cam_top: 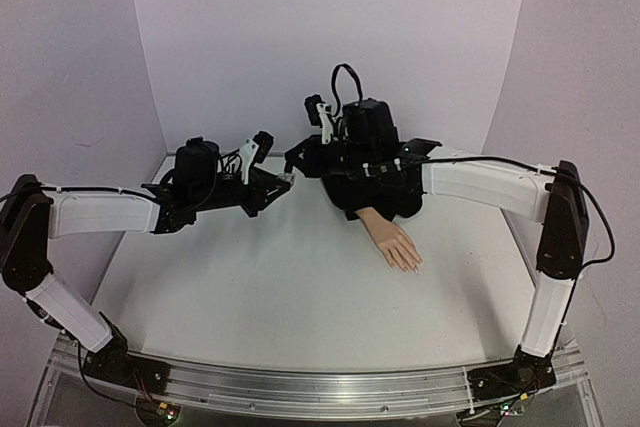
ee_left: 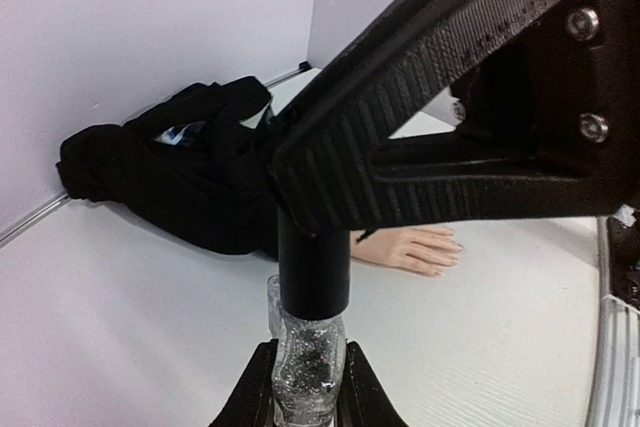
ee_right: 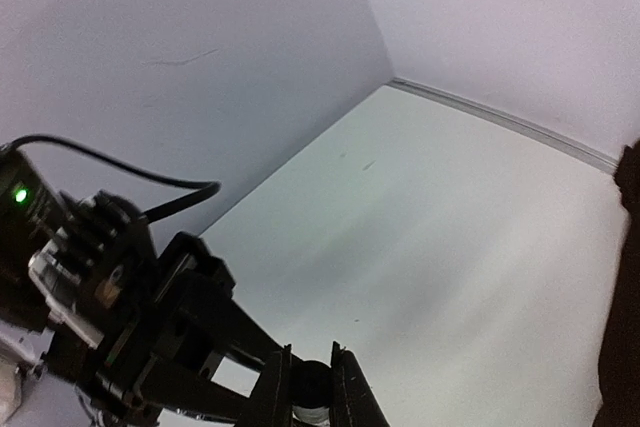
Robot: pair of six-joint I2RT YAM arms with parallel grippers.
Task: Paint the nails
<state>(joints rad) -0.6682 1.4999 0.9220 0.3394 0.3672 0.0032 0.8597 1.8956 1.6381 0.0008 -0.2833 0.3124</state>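
1. Left tool (ee_left: 305,402): clamped narrow on a small clear glass bottle (ee_left: 305,372) of glittery fluid, which it holds upright.
2. Right tool (ee_right: 311,389): pinched tight on the bottle's dark cylindrical cap (ee_left: 313,267), which is seated on the neck and not yet off.
3. Peach, skin-coloured mannequin hand (cam_top: 393,240): lies flat on the white surface (cam_top: 250,277), its black fabric sleeve (ee_left: 170,182) bunched toward the back wall.
4. Five tiny pale glossy nails (cam_top: 413,266): tip the fingers, well apart from the bottle, off to the robot's right and closer to its bases.
5. Long axis: runs from the sleeve diagonally to the near right. The white right arm (cam_top: 480,182) is nearer, so the cap-holding tool would likely travel right and forward.
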